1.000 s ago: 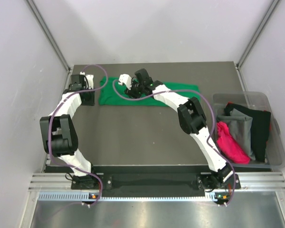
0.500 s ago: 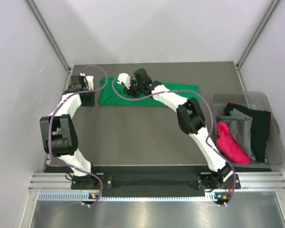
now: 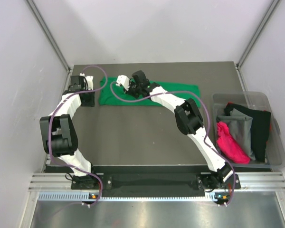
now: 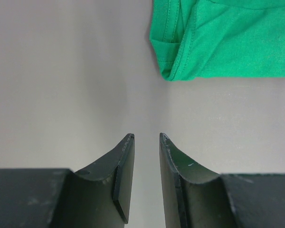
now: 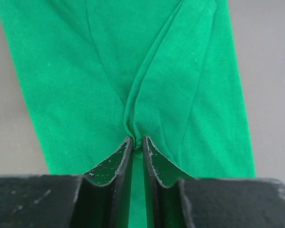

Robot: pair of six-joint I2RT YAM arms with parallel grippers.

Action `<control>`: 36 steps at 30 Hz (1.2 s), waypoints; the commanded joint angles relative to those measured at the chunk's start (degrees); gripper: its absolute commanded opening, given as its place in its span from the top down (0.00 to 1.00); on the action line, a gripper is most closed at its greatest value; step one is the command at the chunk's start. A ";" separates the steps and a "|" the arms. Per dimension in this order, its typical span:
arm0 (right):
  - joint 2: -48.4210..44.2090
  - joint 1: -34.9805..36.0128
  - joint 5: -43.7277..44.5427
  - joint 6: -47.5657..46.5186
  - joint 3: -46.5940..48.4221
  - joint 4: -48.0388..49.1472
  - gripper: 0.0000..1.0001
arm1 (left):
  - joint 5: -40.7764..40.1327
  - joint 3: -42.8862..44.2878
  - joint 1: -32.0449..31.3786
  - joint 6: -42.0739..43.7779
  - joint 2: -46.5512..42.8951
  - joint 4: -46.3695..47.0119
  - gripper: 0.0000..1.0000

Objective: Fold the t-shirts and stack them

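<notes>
A bright green t-shirt (image 3: 180, 90) lies as a long flat strip along the back of the table. My right gripper (image 3: 134, 88) is down on its left half, shut on a pinched ridge of the green fabric (image 5: 109, 71) between its fingertips (image 5: 138, 141). Creases run away from the pinch. My left gripper (image 3: 85, 95) hovers over bare table just off the shirt's left end, where a hemmed corner (image 4: 228, 38) shows. Its jaws (image 4: 146, 137) stand a little open with nothing between them.
A clear plastic bin (image 3: 270, 142) stands at the right edge of the table, holding a magenta-pink shirt (image 3: 230, 145), a grey one (image 3: 242, 128) and a black one (image 3: 261, 126). White walls enclose the table on three sides.
My right gripper has closed its jaws on a fold of the green shirt and shifted slightly left. The left arm has not moved.
</notes>
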 commanded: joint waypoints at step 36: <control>-38.47 1.85 18.28 4.97 -33.87 4.62 0.35 | 18.09 12.01 -0.77 15.39 5.61 -14.79 0.52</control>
